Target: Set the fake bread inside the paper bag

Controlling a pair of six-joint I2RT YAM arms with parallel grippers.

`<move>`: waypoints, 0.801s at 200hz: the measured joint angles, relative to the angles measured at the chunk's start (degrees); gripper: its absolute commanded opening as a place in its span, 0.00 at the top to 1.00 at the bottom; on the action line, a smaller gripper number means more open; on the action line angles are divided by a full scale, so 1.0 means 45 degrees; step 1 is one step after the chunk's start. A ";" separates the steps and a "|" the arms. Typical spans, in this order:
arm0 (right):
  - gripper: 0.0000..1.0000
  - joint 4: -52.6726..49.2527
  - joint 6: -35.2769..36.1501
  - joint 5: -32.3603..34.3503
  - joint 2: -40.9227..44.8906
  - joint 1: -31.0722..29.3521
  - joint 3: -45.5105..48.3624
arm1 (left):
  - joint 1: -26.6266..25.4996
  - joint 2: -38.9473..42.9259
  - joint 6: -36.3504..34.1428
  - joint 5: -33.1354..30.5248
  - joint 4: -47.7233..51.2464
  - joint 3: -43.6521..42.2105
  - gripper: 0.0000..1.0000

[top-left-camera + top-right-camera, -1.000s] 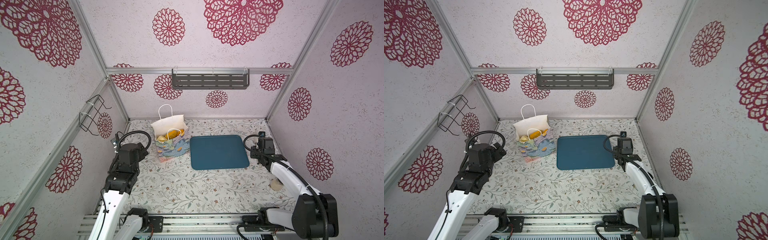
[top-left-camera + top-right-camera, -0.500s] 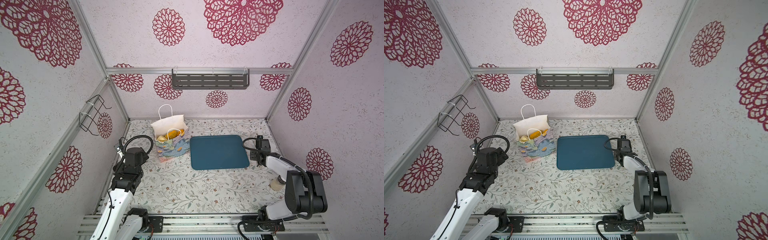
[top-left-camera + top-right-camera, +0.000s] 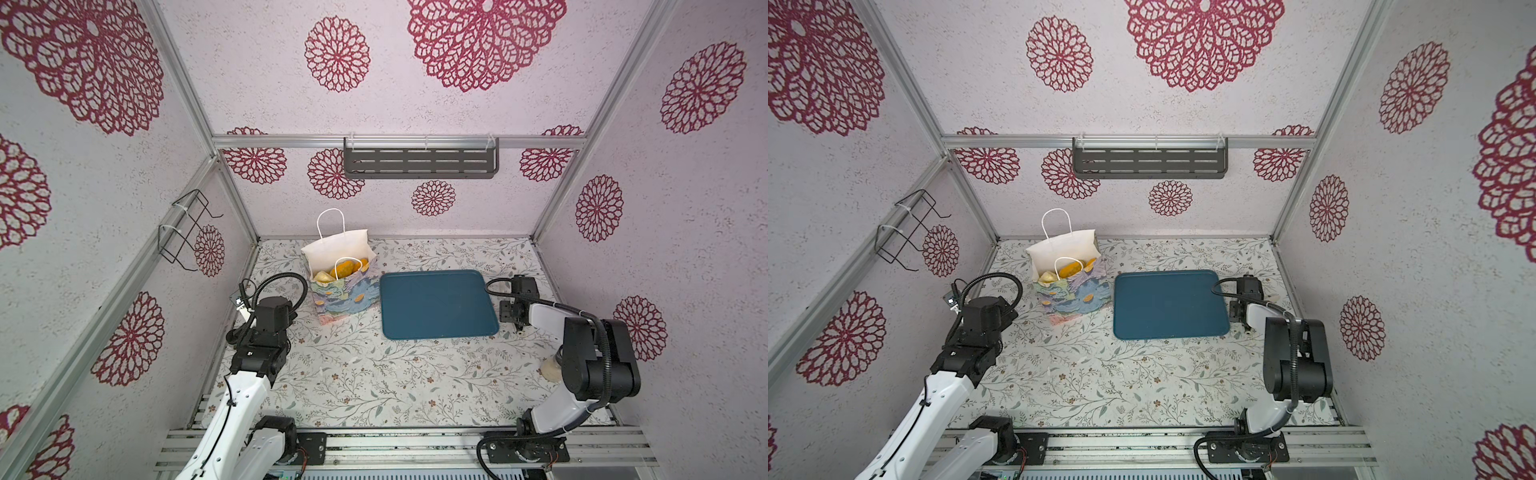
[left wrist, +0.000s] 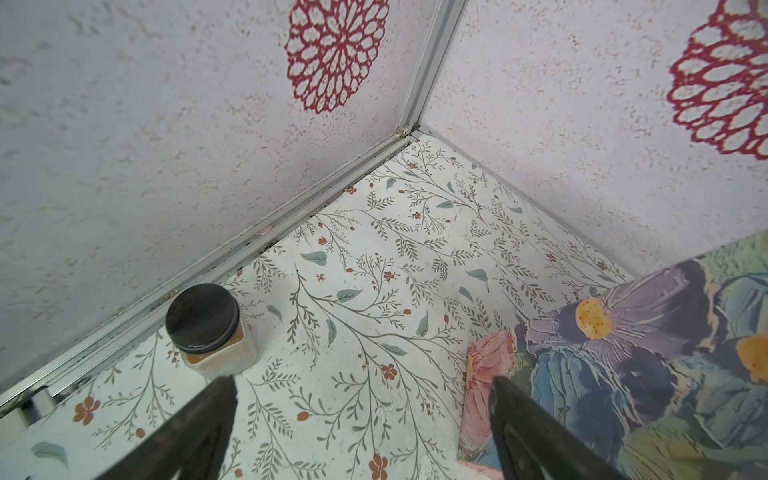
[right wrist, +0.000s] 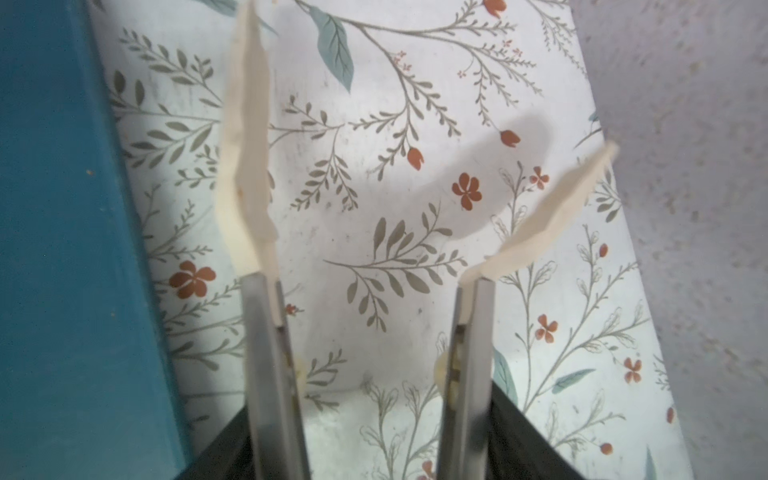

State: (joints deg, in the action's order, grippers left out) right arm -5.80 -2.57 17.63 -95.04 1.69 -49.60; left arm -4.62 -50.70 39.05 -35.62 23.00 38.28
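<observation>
**Bread lying in the bag, tongs held beside the tray**

At the lower centre of the right wrist view, the right gripper (image 5: 370, 440) is holding the tongs (image 5: 249, 166) with its jaws partway apart. The cream tips are standing apart over the flowered tabletop (image 5: 374, 208) beside the teal tray (image 5: 50, 249). The left gripper (image 4: 360, 380) is gaping wide and gripping nothing. Further back, left of centre in a top view, the fake bread (image 3: 344, 272) is lying inside the paper bag (image 3: 345, 297) (glossy, probably light and slippery, so pinching across a roll's middle looks safest). The bag's walls are hiding how many pieces are inside.
</observation>
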 measured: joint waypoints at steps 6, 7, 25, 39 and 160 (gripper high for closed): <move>0.18 -0.0019 -0.0053 0.0010 0.0000 0.0010 0.0000 | 0.0112 -0.0121 -0.0034 -0.0029 -0.0117 0.0005 0.03; 0.18 -0.0024 -0.0058 0.0010 0.0000 0.0010 0.0000 | 0.0126 -0.0136 -0.0044 -0.0029 -0.0126 0.0005 0.03; 0.10 -0.0126 -0.0180 0.0015 0.0034 0.0058 0.0000 | 0.0617 -0.0529 -0.0112 -0.0034 -0.0413 0.0005 0.03; 0.01 -0.0287 -0.0379 -0.0019 0.0257 0.0087 0.0005 | 0.1073 -0.0821 -0.0185 0.0024 -0.0627 0.0005 0.03; 0.01 0.1375 -0.1749 -0.2050 0.5901 0.0121 0.3308 | 0.2225 -0.1511 -0.1996 0.0549 -0.4969 -0.2225 0.03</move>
State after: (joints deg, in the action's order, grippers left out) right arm 0.38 -10.44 8.40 -68.49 2.24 -34.72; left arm 5.39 -57.49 30.06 -33.15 0.64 28.27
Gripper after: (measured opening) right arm 0.989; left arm 0.972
